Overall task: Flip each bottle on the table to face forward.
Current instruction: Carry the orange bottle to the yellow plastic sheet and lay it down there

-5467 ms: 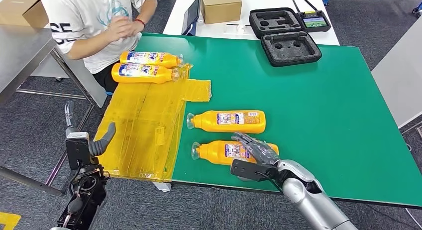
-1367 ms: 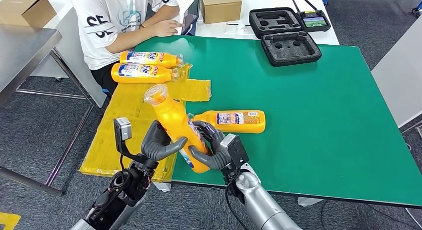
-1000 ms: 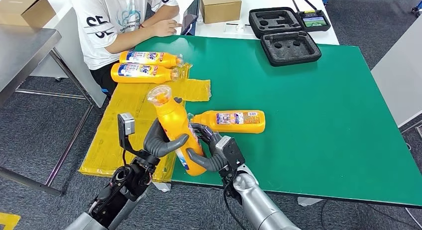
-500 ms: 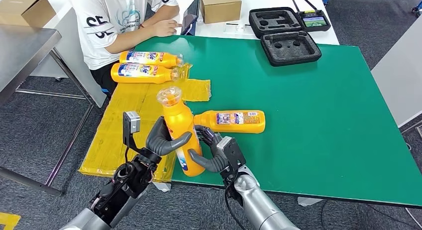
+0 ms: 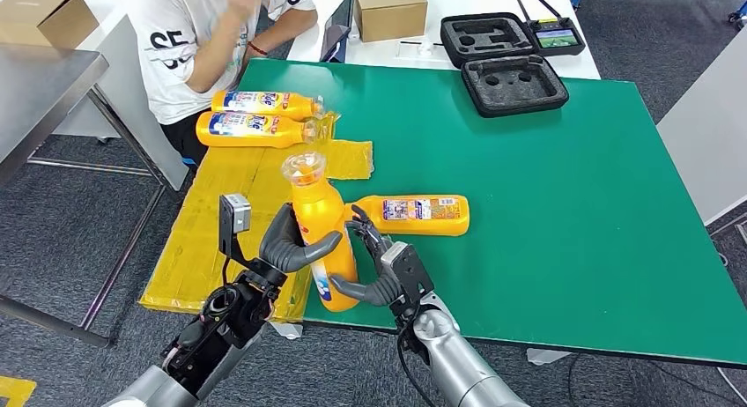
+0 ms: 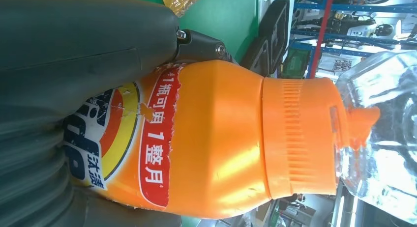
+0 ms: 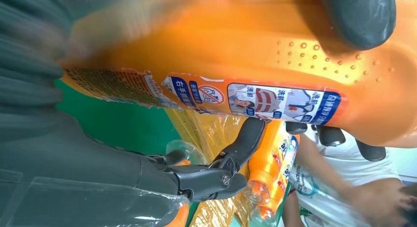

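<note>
Your left hand is wrapped around one orange bottle [image 5: 321, 240]. Your left hand [image 5: 286, 247] grips it from one side and your open right hand [image 5: 380, 270] rests against it from the other. You can see the bottle held nearly upright above the near edge of the big green table [image 5: 564, 187], with its clear cap on top. A yellow plastic sheet [image 5: 238, 222] covers the left part of the table. Just behind the held bottle, a second bottle [image 5: 412, 214] lies on its side on the green. Two more bottles [image 5: 255, 115] lie side by side at the far end of the sheet. A person in a white shirt [image 5: 189, 37] sits next to them.
</note>
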`<state>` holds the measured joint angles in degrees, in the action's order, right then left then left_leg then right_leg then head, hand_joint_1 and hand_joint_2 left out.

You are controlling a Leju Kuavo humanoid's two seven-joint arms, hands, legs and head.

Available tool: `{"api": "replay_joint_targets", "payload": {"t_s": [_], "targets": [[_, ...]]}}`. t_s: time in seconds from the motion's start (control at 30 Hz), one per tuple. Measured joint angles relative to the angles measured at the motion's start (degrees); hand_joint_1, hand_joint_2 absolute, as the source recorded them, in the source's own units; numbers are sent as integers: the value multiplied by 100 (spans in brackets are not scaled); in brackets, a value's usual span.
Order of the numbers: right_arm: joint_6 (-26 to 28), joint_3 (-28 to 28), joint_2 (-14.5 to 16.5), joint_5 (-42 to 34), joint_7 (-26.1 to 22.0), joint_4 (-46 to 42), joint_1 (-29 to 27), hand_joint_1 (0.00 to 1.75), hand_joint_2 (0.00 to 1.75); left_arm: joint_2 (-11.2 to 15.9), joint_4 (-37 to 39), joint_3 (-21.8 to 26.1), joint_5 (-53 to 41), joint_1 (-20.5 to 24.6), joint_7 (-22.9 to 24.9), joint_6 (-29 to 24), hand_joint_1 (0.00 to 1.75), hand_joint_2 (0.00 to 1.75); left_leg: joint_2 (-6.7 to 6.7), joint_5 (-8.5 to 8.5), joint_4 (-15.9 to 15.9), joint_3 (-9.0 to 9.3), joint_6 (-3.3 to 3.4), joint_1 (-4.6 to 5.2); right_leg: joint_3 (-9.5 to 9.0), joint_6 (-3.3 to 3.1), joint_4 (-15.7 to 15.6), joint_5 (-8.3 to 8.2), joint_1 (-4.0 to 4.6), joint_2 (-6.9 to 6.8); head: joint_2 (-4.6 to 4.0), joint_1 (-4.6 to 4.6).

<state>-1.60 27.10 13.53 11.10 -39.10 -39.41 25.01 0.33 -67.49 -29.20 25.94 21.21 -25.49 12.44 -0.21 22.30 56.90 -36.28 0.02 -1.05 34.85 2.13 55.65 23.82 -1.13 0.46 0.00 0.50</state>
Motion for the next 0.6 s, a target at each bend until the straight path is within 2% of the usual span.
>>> {"api": "replay_joint_targets", "payload": {"t_s": [0.27, 0.4, 0.5, 0.6], "targets": [[1, -23, 10, 7, 0, 0, 0, 0, 175, -9, 0, 1, 0, 4, 1, -1, 175, 175, 0, 0, 0, 0, 0, 0, 0, 0, 0, 0, 0, 0, 0, 0], [6, -32, 17, 7, 1, 0, 0, 0, 0, -10, 0, 2, 0, 5, 0, -13, 175, 175, 0, 0, 0, 0, 0, 0, 0, 0, 0, 0, 0, 0, 0, 0], [69, -33, 32, -30, 7, -12, -4, 0, 0, -20, -6, 8, -65, 6, -58, -228, 175, 175, 0, 0, 0, 0, 0, 0, 0, 0, 0, 0, 0, 0, -1, -1], [160, -35, 49, -127, 10, -140, -32, 0, 0, -33, -62, 65, -400, 11, -295, -812, 175, 175, 0, 0, 0, 0, 0, 0, 0, 0, 1, 0, 1, 0, -1, -1]]}}
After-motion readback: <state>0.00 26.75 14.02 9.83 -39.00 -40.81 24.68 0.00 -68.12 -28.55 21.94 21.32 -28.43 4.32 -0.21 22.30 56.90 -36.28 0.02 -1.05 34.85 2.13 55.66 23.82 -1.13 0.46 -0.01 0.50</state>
